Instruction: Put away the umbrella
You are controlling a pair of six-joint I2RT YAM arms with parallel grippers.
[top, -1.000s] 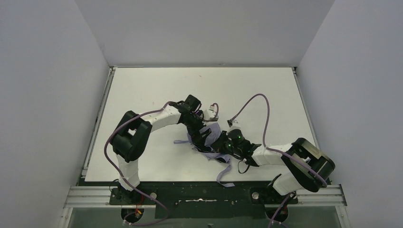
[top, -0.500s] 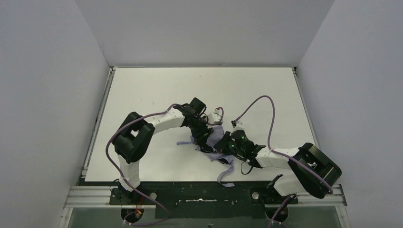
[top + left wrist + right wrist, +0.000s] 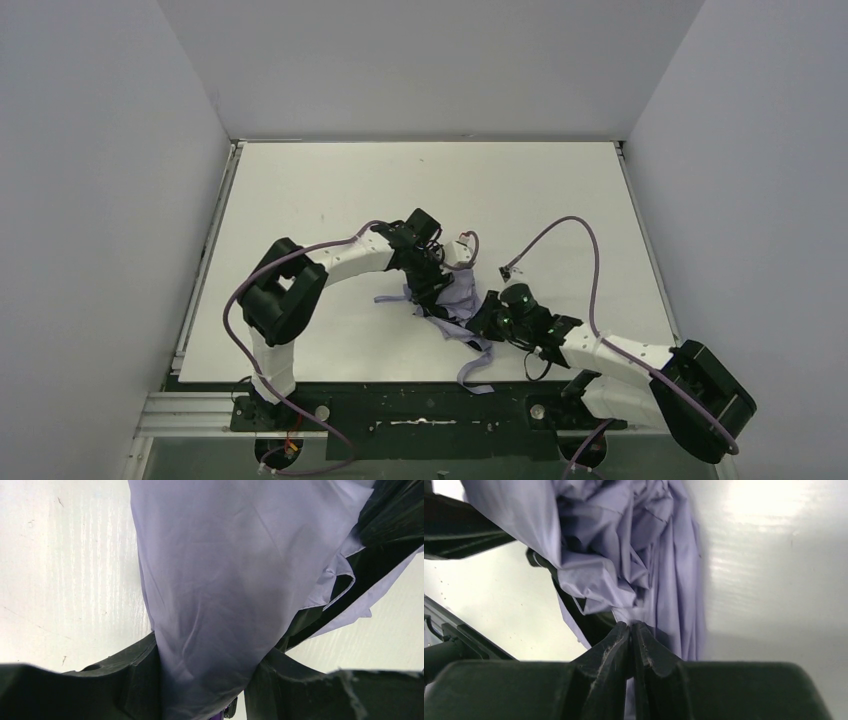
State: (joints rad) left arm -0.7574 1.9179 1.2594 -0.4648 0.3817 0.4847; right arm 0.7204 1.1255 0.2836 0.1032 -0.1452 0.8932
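Umbrella [image 3: 455,300] lies crumpled just below centre of top view on table [image 3: 300,190], betw. the 2 arms. Lavender canopy [image 3: 624,545] is bunched, w/ black underside showing in spots. L gripper [image 3: 205,680] comes in from upper left, its fingers [image 3: 132,680] spread around a thick wad of lavender fabric and clamping it on both sides. R gripper [image 3: 631,632] reaches in from lower right, tips pressed together w/ no canopy pinched betw. them. A lavender strip [image 3: 478,365] trails toward the bottom table edge. Handle & shaft hidden by fabric.
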